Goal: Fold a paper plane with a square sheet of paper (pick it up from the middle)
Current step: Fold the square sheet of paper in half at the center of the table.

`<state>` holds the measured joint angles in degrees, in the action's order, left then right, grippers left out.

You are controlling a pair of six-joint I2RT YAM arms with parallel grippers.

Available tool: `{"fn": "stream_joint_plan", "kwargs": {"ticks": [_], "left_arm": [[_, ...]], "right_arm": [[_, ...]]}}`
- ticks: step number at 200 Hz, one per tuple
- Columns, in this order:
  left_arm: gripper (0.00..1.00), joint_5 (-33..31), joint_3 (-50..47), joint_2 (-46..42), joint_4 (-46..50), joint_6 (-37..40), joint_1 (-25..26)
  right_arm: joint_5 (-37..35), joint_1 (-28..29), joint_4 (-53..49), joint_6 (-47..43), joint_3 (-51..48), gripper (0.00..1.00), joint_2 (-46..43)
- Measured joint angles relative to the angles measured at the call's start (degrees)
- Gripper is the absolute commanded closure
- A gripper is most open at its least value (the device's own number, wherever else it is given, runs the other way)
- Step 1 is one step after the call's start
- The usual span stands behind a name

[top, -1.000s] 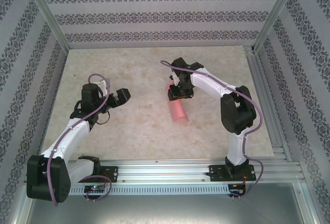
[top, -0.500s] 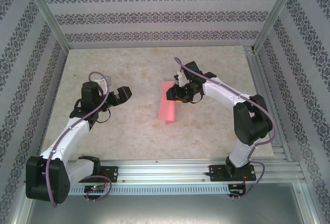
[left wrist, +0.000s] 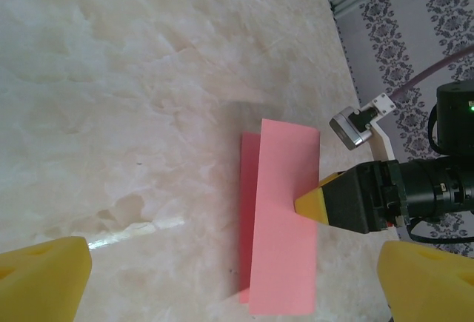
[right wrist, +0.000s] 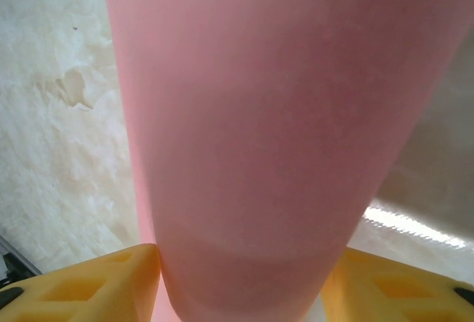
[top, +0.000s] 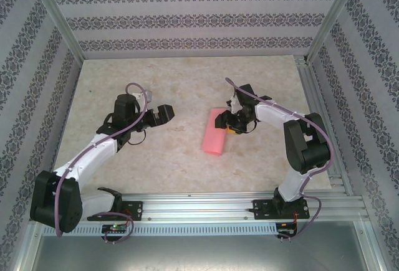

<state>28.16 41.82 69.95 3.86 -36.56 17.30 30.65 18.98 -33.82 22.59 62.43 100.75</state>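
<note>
If you begin with the top view, you find the square sheet of paper folded into a long strip, a little toward 3 o'clock from the middle of the table. The right end effector touches its edge at 2 o'clock. The left end effector waits at 9 o'clock, well apart, jaws wide and holding nothing.

From the left wrist, two layers show, one slightly shifted. So I judge only the first half fold is made, and the nose and wing folds are left.

From the right wrist, the paper runs between the yellow fingers, but you cannot tell if they grip it.

The table is pale marble pattern. Patterned walls and a metal frame close the cell.
</note>
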Motion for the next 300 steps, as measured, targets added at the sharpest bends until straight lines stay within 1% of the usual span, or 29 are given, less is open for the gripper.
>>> {"fn": "stream_joint_plan", "kwargs": {"ticks": [23, 34, 53, 88, 113, 133, 144, 181, 192, 210, 250, 268, 279, 300], "left_arm": [[0.07, -0.13, 0.94, 2.36, -1.31, 0.0, 2.14], [0.08, -0.2, 1.31, 3.48, -1.66, -0.09, 3.1], [0.09, -0.17, 2.75, 6.56, -2.6, -0.2, 5.09], [0.13, -0.28, 4.74, 10.19, -2.8, -0.2, 7.28], [0.19, -0.35, 6.6, 12.37, -3.1, -0.2, 8.68], [0.27, -0.33, 8.02, 14.14, -3.48, -0.28, 9.55], [0.28, -0.35, 8.74, 15.34, -3.61, -0.39, 10.21], [0.38, -0.35, 11.08, 19.15, -3.87, -1.11, 12.04], [0.39, -0.37, 11.74, 20.28, -3.87, -1.51, 12.57], [0.43, -0.37, 13.18, 22.51, -3.91, -1.92, 13.57], [0.57, -0.39, 15.91, 27.02, -4.11, -3.21, 15.54], [0.61, -0.46, 16.63, 28.5, -4.31, -4.11, 16.28], [0.64, -0.48, 17.09, 29.22, -4.31, -4.52, 16.55], [0.67, -0.61, 18.27, 30.8, -4.33, -5.31, 16.98]], "right_arm": [[-1.05, 0.0, -0.22, -0.26, -0.11, 0.38, 0.0], [-2.21, 0.0, -0.22, -0.28, -0.39, 0.34, -0.07], [-4.76, -0.02, -0.7, -0.2, -1.09, 0.33, -0.11], [-6.43, -1.16, -0.96, -0.17, -1.92, 0.33, -0.5], [-8.09, -1.53, -1.07, -0.13, -1.97, 0.33, -0.61], [-9.62, -1.51, -0.94, 0.09, -2.25, 0.33, -0.85], [-10.1, -1.53, -0.96, 0.28, -2.6, 0.33, -1.01], [-11.67, -1.53, -1.07, 0.42, -2.95, 0.32, -1.14], [-12.0, -1.53, -1.11, 0.42, -2.99, 0.32, -1.14], [-12.2, -1.53, -1.03, 0.42, -3.06, 0.33, -1.14], [-12.09, -1.51, -0.96, 0.37, -3.48, 0.32, -1.14], [-11.69, -1.51, -0.85, 0.24, -3.48, 0.31, -0.96], [-11.5, -1.51, -0.81, 0.24, -3.45, 0.31, -0.76], [-10.99, -1.51, -0.74, 0.26, -3.45, 0.3, -0.07]]}}
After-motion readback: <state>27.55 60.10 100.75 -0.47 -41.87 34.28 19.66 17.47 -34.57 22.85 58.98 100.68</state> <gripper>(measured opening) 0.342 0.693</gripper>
